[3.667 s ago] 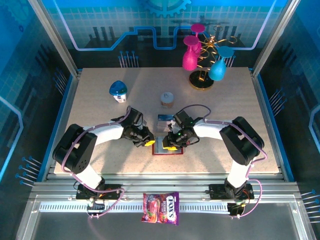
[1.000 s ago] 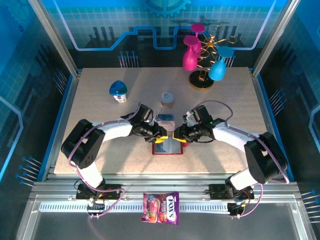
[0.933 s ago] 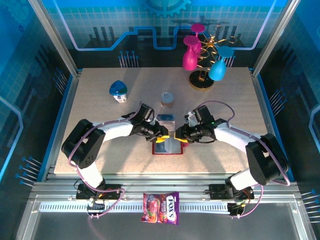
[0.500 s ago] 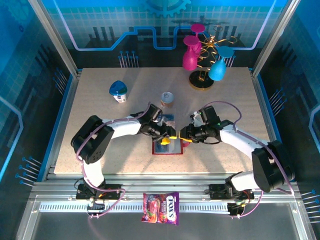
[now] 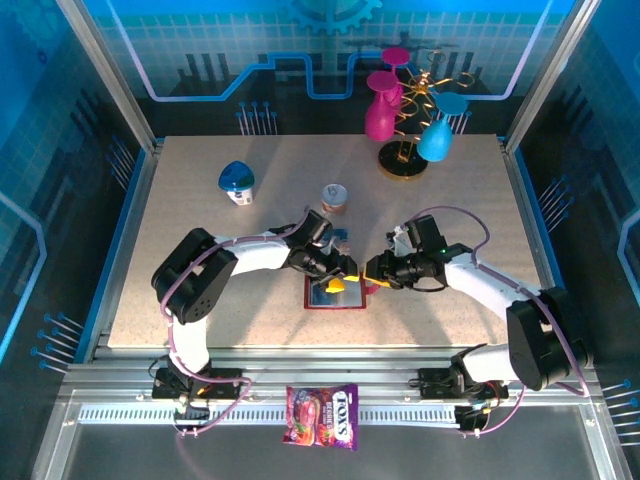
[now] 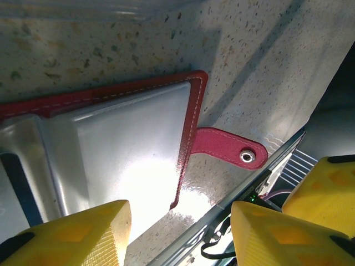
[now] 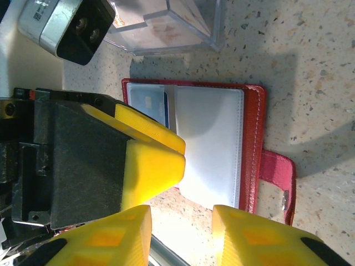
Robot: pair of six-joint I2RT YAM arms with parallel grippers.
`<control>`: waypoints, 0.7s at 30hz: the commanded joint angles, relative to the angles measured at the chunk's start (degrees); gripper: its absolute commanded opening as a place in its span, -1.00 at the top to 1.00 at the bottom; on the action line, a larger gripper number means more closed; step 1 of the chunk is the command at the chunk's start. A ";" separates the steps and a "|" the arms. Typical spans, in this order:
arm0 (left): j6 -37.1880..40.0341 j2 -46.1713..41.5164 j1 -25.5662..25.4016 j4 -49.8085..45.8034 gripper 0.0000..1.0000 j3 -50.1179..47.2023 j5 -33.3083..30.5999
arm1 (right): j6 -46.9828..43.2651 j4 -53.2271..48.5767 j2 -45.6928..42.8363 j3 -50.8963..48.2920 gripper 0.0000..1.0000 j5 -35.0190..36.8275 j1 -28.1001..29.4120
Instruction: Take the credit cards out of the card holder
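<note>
The red card holder (image 5: 350,299) lies open and flat on the table, grey see-through pockets up, its snap tab (image 6: 227,149) sticking out to the side. One blue-and-white credit card (image 7: 151,104) shows inside its left pocket. My left gripper (image 5: 340,284) hangs low over the card holder (image 6: 138,133), open, with only the holder's corner and bare table showing between its yellow fingers (image 6: 72,235). My right gripper (image 5: 371,280) is close beside it at the right edge of the holder (image 7: 211,144), open too, with nothing between its fingers (image 7: 260,238).
A clear plastic box (image 7: 166,25) stands just behind the holder (image 5: 337,239). Farther back are a small jar (image 5: 335,197), a blue-capped object (image 5: 237,182) and a stand with pink and teal cups (image 5: 400,125). A candy packet (image 5: 322,414) lies on the front rail.
My left gripper has opened wider and slid right, over the card holder. My right gripper has moved clearly right and up, its jaws unchanged.
</note>
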 commanded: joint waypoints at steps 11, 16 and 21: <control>-0.02 -3.79 0.24 -2.47 -0.03 -0.66 -1.35 | 1.32 2.08 0.60 -0.48 0.29 -2.41 -0.35; -0.56 -6.46 1.58 -1.70 -0.02 -3.54 -2.26 | 1.79 2.87 2.51 0.44 0.30 -2.67 0.71; -0.86 -9.62 3.57 -1.30 0.01 -6.76 -3.50 | 2.22 3.67 5.30 1.96 0.30 -2.80 2.63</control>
